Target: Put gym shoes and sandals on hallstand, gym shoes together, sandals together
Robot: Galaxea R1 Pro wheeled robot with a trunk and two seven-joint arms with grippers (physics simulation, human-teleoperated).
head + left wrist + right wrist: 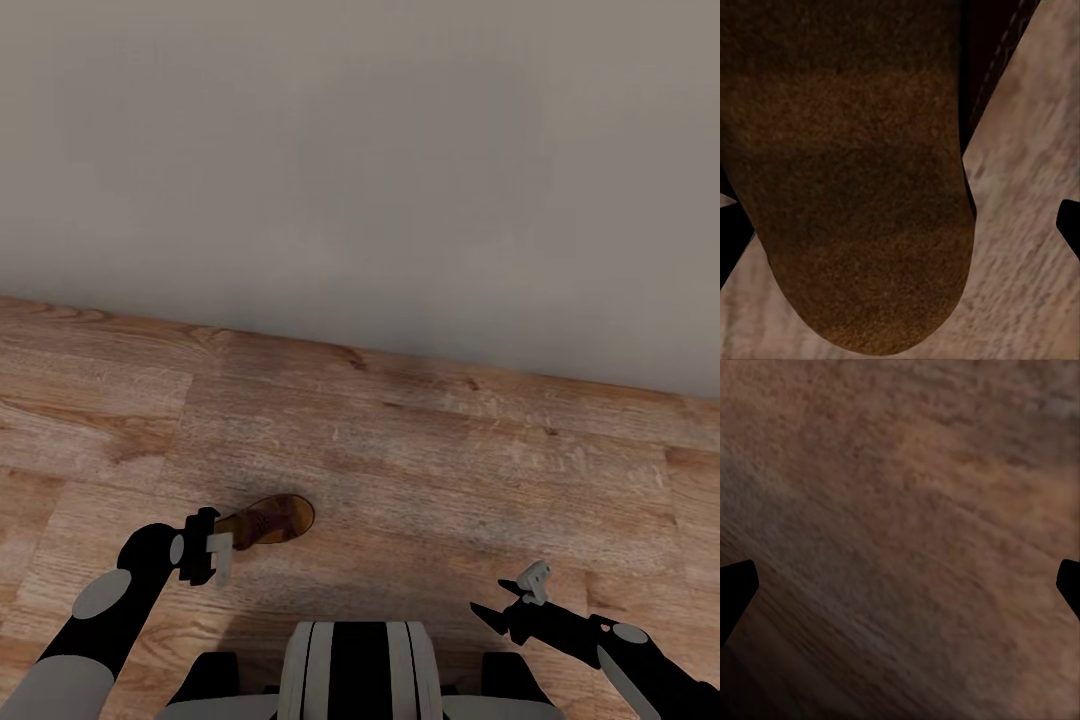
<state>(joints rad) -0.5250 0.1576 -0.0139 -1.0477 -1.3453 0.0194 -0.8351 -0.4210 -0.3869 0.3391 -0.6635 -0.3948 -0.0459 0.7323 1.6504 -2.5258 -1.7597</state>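
One brown sandal (272, 520) lies on the corridor floor (420, 470), just in front of my left gripper (225, 547). The left wrist view looks straight down on this sandal (862, 187), which sits between the spread fingertips (1069, 225). One fingertip is right against the sandal and the other is apart from it, with floor showing between. The left gripper is open. My right gripper (512, 597) hangs open over bare planks, and its dark fingertips (736, 589) show at the edges of the right wrist view with nothing between them.
An off-white wall (360, 150) rises right behind the strip of wood-grain floor. My own trunk (355, 670) is at the bottom middle of the head view.
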